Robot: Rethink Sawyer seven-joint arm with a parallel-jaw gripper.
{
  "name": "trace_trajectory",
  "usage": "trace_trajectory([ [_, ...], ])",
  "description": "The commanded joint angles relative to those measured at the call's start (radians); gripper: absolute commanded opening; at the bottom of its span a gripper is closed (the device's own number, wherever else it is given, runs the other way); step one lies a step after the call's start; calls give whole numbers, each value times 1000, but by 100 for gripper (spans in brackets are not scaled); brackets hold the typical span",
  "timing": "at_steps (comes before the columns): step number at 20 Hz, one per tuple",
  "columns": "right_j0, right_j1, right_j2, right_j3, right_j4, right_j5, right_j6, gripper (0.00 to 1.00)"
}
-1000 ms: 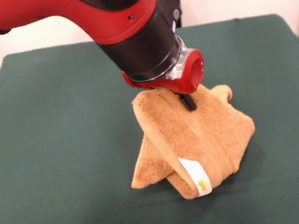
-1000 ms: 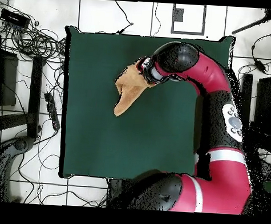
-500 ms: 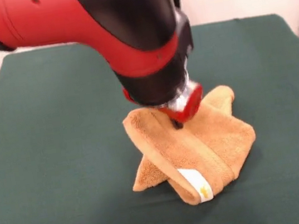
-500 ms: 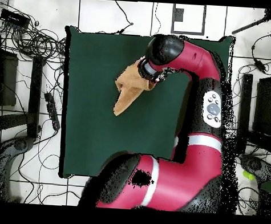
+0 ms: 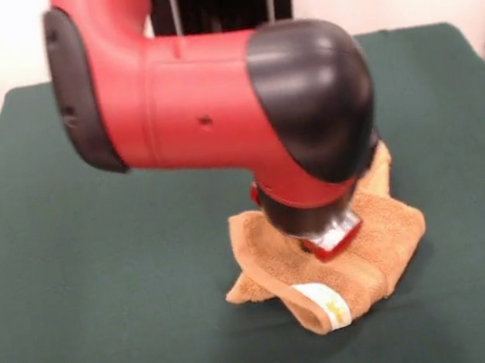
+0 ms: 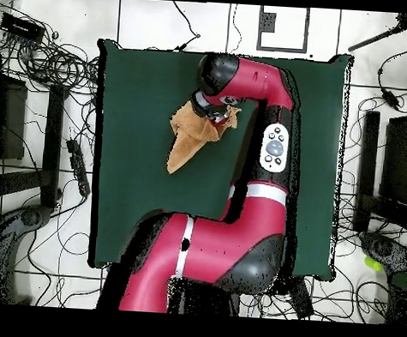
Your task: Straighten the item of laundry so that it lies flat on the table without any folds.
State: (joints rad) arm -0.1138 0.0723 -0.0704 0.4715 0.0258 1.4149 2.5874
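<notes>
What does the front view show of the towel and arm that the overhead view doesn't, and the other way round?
Only the front view shows the small white label on the towel's nearest fold, and how the cloth is bunched and doubled over. Only the overhead view shows the table whole, the arm's full sweep across it, and the cables on the floor around it. Both show the red arm's end pressed down on the crumpled orange-tan towel; neither shows the gripper's tips.

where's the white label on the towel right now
In the front view, the label sits on the towel's near folded edge, just below the gripper.
</notes>
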Motion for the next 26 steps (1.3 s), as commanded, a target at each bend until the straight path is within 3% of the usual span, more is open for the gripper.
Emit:
trace_trajectory([
  [1, 96, 97, 12, -167, 102, 127, 575, 0],
  [4, 114, 112, 30, -223, 131, 150, 632, 0],
  [8, 148, 171, -25, -333, 142, 252, 658, 0],
  [18, 176, 243, -154, -387, 269, 227, 750, 0],
  [26, 170, 324, -410, -414, 523, 146, 723, 0],
])
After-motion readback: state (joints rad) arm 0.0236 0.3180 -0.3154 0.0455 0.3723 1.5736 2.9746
